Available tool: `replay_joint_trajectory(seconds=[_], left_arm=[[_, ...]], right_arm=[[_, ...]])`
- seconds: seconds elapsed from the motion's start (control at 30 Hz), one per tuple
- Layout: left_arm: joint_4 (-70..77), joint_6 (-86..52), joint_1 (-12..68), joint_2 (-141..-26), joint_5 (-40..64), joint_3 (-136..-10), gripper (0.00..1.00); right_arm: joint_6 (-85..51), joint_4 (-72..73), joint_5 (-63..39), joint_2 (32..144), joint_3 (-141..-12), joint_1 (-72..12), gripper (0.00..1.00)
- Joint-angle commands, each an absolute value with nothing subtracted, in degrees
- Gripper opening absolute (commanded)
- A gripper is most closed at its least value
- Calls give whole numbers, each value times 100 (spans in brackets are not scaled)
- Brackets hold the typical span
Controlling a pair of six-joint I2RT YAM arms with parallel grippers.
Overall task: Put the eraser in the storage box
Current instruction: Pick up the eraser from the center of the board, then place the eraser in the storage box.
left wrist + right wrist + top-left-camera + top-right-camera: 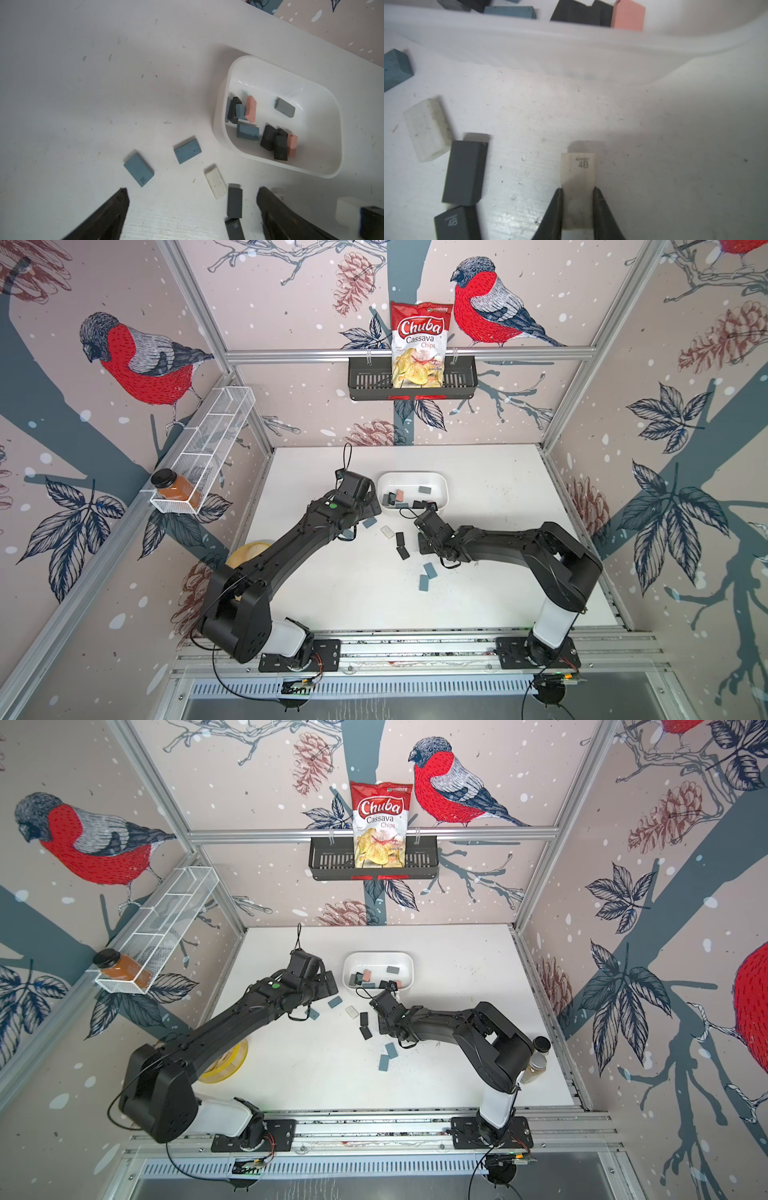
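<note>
pinching: the right gripper (578, 189) has both fingers pressed against the long sides of the white 4b eraser (578, 172), one finger on each side.
task eraser: the white 4b eraser sits outside the storage box (571, 41), near its wall and low over the table (675, 145); whether it touches the table cannot be told.
left arm: the left gripper (193, 190) has its fingers spread wide with nothing between them, above the loose pieces beside the box.
box contents: two pink erasers (250, 108), several black and blue ones and a grey eraser (284, 107) lie on the floor of the tub; in both top views it stands towards the back of the table.
table, loose: two blue erasers (188, 150), a plain white eraser (215, 182) and two dark grey erasers (234, 202) lie just outside the box, apart from each other.
back wall: a chips bag (417, 344) stands in a black basket (457, 377).
side wall: a wire rack (216, 427) holds an amber bottle (176, 487) at its near end.
</note>
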State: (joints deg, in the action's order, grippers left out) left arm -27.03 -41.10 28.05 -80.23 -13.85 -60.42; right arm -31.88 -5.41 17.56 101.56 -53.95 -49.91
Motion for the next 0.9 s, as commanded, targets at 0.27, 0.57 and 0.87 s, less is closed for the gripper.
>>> replay_joint_trajectory(seconds=[0.27, 0.57, 0.87], left_arm=[[-2457, -5151, 2777, -7813, -1573, -5083, 96], [-2244, -5670, 2712, -7779, -1620, -4743, 96], [-1902, -6138, 2450, -8115, -1339, -4520, 91]], right_arm=[[-3160, -1147, 2037, 9491, -5712, -5037, 20], [-2647, -1577, 1958, 9585, -6797, -4716, 19], [-2337, -1954, 1372, 10647, -8077, -4226, 20]])
